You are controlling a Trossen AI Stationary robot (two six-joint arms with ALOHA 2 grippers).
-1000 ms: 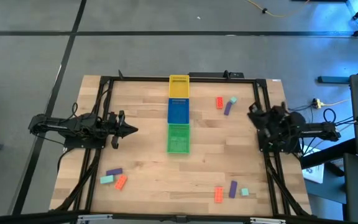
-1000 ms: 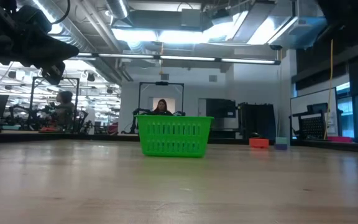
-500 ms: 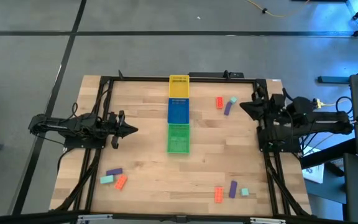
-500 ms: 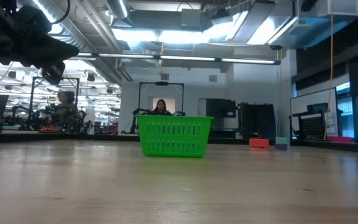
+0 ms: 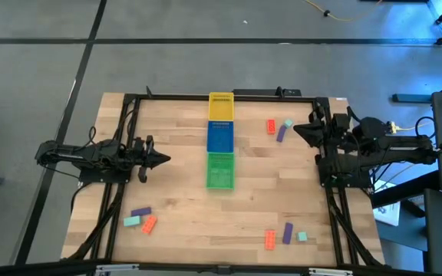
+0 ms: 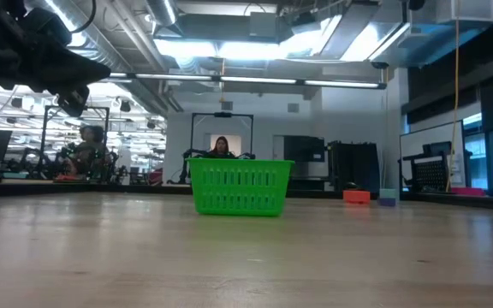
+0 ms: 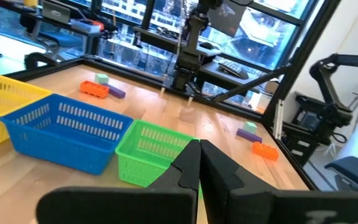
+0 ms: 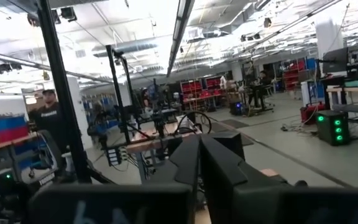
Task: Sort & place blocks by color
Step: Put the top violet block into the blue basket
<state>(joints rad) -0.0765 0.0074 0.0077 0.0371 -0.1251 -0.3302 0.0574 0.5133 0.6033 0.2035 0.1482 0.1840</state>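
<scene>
Several small blocks lie flat on the wooden table in three clusters. At the far right are an orange block (image 5: 270, 127), a teal one (image 5: 288, 123) and a purple one (image 5: 282, 133). At the near left lie purple (image 5: 140, 211), teal (image 5: 132, 221) and orange (image 5: 149, 224). At the near right lie orange (image 5: 269, 239), purple (image 5: 288, 233) and teal (image 5: 302, 237). My left gripper (image 5: 166, 160) hovers shut at the table's left side, pointing at the green basket (image 7: 157, 149). My right gripper (image 5: 296, 129) is shut and raised at the right side, near the far-right cluster.
A yellow basket (image 5: 220, 106), a blue basket (image 5: 220, 136) and a green basket (image 5: 220, 170) stand in a row down the table's middle. A black frame (image 5: 129, 107) runs along the table's edges. People stand in the room beyond the table.
My right gripper has risen from its folded place at the table's right edge and tipped upward, reaching a little toward the far-right blocks. It stays shut.
</scene>
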